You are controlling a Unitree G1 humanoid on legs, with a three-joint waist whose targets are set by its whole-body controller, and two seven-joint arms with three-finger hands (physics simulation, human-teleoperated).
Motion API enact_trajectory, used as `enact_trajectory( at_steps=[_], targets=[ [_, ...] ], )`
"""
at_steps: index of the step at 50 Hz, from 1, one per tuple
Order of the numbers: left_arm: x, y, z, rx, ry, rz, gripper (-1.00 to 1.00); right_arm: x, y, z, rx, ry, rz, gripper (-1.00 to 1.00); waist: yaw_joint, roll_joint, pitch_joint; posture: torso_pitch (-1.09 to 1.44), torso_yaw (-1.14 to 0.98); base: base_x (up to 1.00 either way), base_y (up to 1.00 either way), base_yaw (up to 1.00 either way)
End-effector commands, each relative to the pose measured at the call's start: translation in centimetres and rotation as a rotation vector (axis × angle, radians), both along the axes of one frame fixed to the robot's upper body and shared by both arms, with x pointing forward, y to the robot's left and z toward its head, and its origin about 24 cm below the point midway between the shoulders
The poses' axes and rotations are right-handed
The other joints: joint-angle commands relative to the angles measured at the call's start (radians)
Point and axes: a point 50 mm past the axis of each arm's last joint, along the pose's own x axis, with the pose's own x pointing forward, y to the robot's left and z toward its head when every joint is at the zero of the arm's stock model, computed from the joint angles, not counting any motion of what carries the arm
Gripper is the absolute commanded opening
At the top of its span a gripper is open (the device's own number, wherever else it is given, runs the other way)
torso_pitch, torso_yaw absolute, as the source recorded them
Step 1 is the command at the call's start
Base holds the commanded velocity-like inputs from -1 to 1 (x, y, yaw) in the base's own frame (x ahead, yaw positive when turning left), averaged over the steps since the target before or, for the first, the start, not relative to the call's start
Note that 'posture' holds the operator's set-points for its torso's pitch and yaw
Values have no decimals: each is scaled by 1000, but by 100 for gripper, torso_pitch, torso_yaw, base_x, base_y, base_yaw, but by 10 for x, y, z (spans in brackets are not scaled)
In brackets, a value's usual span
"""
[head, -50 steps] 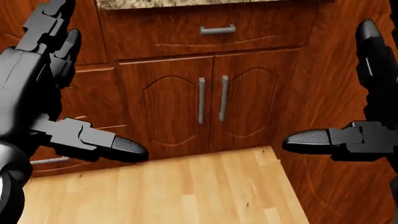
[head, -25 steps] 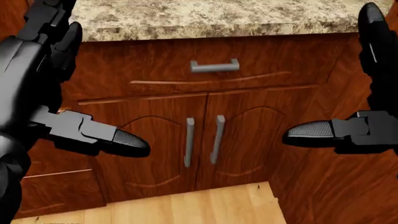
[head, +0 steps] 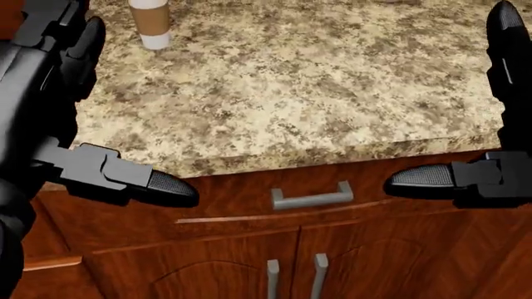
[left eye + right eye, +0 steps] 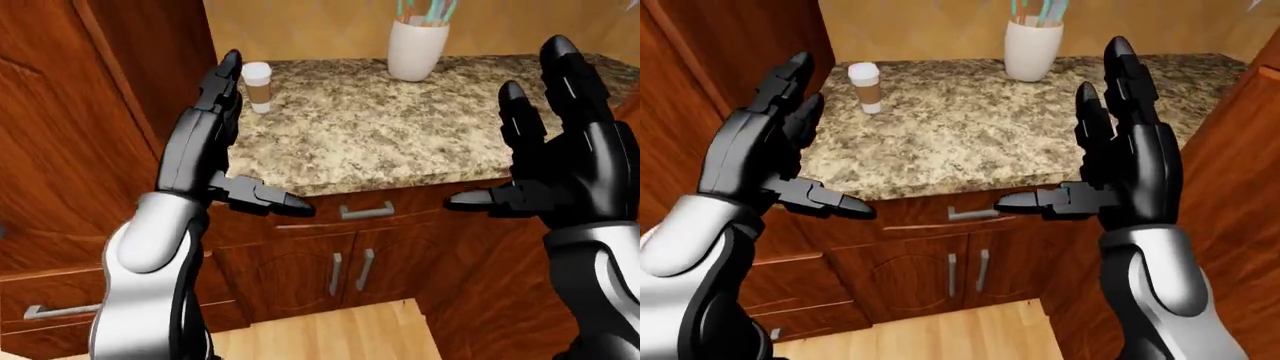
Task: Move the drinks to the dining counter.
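Left hand [image 4: 205,142] is up at the left, fingers spread wide, thumb jutting rightward, gripping nothing; just past its fingertips a coffee cup [image 4: 258,87] with a white lid stands upright on the far left of the granite counter [image 4: 400,135]; further right, at the far edge, a white holder [image 4: 417,48] with teal sticks; beneath the counter, a drawer handle [image 4: 366,212] and cabinet doors [image 4: 350,270]; right hand [image 4: 560,161] raised at the right, fingers wide, thumb pointing left, empty.
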Motion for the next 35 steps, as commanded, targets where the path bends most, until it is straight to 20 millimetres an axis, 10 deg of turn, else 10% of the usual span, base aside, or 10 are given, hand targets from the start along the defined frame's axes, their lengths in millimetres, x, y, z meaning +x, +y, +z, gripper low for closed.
enact_trajectory(
  at_steps=[1, 5, 8, 19, 24, 35],
  targets=[
    [-6, 5, 14, -1, -93, 31, 100, -6, 4, 11, -10, -85, 24, 100, 6, -1, -18, 0, 0, 0, 0, 0],
    [-5, 4, 14, 1, -93, 30, 100, -6, 5, 12, -9, -84, 26, 100, -2, 23, 5, 0, 0, 0, 0, 0],
    [-5, 5, 14, -2, -93, 31, 100, -6, 5, 12, -5, -84, 28, 100, 3, 101, -22, 0, 0, 0, 0, 0],
    [-6, 6, 14, -8, -96, 33, 100, -5, 7, 11, -8, -69, 41, 100, -1, 83, -41, 0, 0, 0, -5, 0],
    [-7, 6, 14, -9, -96, 33, 100, -5, 8, 11, -11, -70, 48, 100, -1, -5, -59, 0, 0, 0, -19, 0],
    [-7, 7, 14, -9, -97, 35, 100, -6, 10, 9, -15, -77, 63, 100, -9, 50, -20, 0, 0, 0, -14, 0]
  ],
)
